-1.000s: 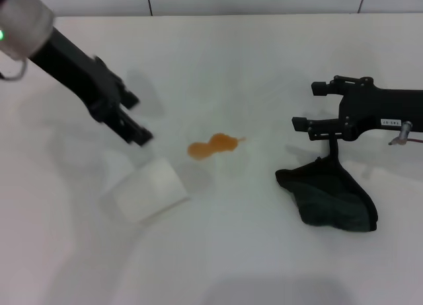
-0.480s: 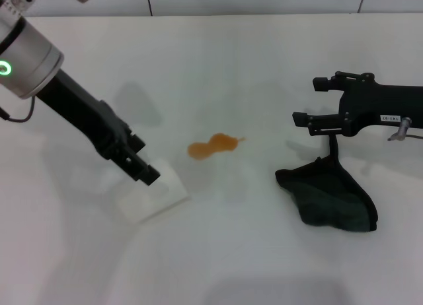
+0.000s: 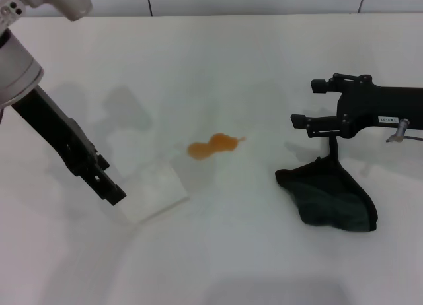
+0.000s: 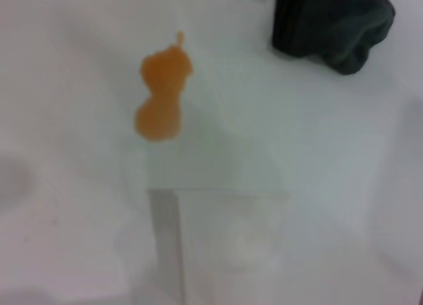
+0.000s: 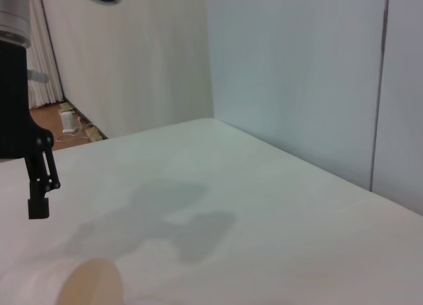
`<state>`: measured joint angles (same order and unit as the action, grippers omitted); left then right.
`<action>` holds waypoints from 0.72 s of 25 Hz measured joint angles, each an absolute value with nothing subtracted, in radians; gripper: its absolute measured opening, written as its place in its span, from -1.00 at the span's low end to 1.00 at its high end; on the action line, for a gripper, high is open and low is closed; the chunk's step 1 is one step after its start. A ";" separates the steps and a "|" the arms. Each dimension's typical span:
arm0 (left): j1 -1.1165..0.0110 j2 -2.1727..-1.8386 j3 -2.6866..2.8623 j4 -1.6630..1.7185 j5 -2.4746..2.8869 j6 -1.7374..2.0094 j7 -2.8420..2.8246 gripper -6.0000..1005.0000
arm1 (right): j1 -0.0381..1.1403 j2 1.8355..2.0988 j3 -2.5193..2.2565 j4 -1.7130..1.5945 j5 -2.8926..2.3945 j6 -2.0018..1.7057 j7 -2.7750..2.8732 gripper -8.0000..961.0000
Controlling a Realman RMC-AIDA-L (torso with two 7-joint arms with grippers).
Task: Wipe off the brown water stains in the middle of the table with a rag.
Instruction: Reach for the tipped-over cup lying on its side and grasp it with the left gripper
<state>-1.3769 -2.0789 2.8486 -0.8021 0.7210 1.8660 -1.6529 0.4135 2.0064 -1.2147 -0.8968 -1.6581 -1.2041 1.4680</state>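
The brown water stains (image 3: 213,146) lie as an orange-brown puddle of two joined blobs in the middle of the white table (image 3: 225,61); they also show in the left wrist view (image 4: 164,94). The dark green-black rag (image 3: 330,198) lies crumpled on the table at the right, also in the left wrist view (image 4: 334,24). My right gripper (image 3: 307,105) hovers open just above the rag, and a thin strip of cloth rises to its underside. My left gripper (image 3: 110,181) is open and empty at the left, beside the cup.
A white cup (image 3: 155,189) lies on its side left of the stain, close to my left gripper. It also shows in the left wrist view (image 4: 231,245) and the right wrist view (image 5: 89,282). A wall runs behind the table's far edge.
My left arm has pulled back toward the near left, from above the cup to its left side. The right arm, rag, cup and stain have not moved.
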 joint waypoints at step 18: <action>-1.357 -2.082 2.849 -0.637 0.767 1.673 -1.694 0.71 | 0.406 2.010 -1.215 -0.878 -1.658 -1.204 1.468 0.81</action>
<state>-1.3572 -2.0815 2.8487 -0.6368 0.7672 1.6727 -1.6936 0.4064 2.0096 -1.2147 -0.8780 -1.6582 -1.2042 1.4680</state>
